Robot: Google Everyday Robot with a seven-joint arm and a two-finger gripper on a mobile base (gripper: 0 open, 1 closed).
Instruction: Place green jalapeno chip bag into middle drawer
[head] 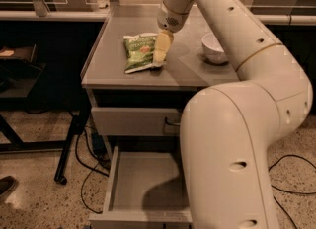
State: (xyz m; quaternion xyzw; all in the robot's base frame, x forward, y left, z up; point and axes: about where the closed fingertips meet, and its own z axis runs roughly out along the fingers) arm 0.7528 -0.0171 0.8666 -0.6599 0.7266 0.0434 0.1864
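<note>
My arm (237, 124) fills the right side of the view, reaching over the desk (106, 62). Below the desk's front edge, under a closed drawer front (128, 121), the middle drawer (138, 178) stands pulled out, its grey bottom bare. The green jalapeno chip bag (139, 51) lies flat left of centre on the desk, nearer the front edge than the back. A white bowl (213, 49) sits well apart from it, towards the right edge. The gripper (162, 50) is down at the bag's right side, touching or nearly so; I cannot tell whether it is open or closed. I judge the bag light, soft and slippery, with brittle contents, so I'd pinch the right edge gently rather than squeeze the middle.
</note>
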